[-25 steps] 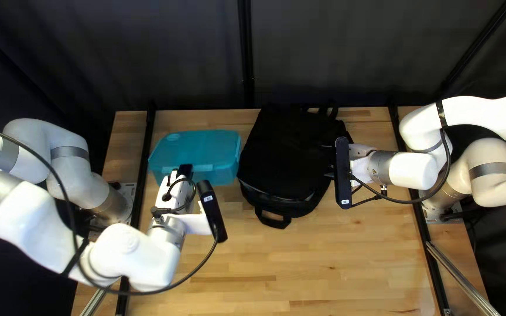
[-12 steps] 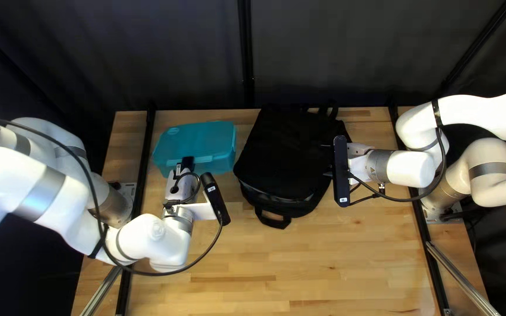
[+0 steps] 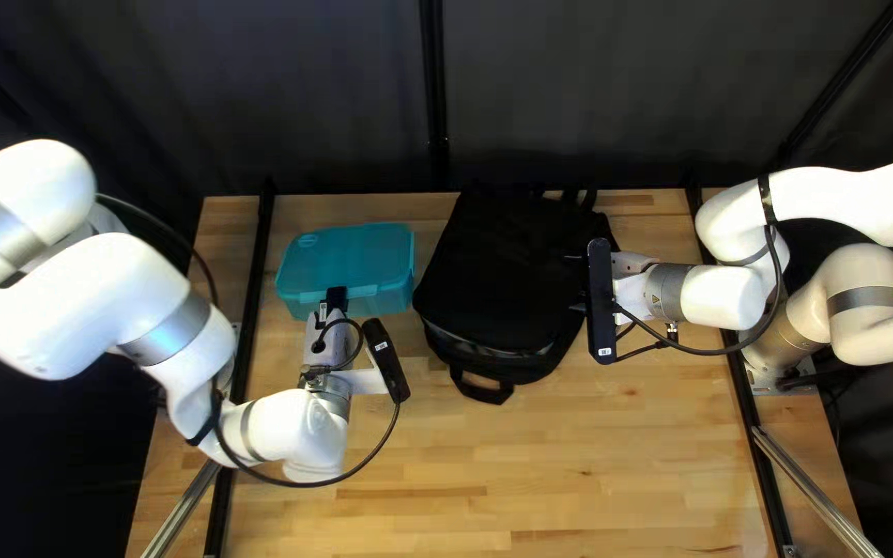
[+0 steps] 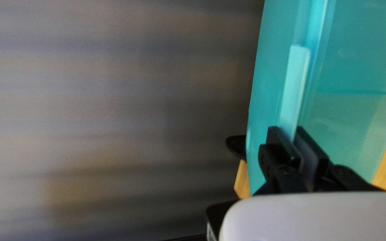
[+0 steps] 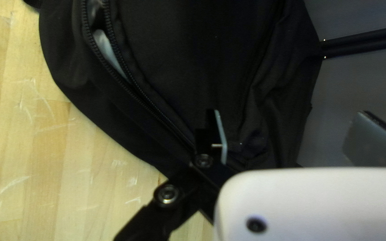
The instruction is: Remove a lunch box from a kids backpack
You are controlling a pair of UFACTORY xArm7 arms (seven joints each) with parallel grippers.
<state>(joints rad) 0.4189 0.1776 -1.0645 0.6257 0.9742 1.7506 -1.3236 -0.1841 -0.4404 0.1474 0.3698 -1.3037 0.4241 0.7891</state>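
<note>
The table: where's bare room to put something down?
A big bare patch of table lies nearer than the backpack, between the left arm and the right-hand black rail. It's crowded at the lunch box, where the left claw grips, and beside the backpack, where the right claw is.

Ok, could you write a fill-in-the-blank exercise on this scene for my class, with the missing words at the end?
1. In the top left view, the teal plastic lunch box is to the ____ of the black fabric backpack.
2. The left hand is not open but ____ on the lunch box.
3. The right hand is not shut but ____.
4. The pale table is made of ____.

Missing words: left; shut; open; wood
</note>
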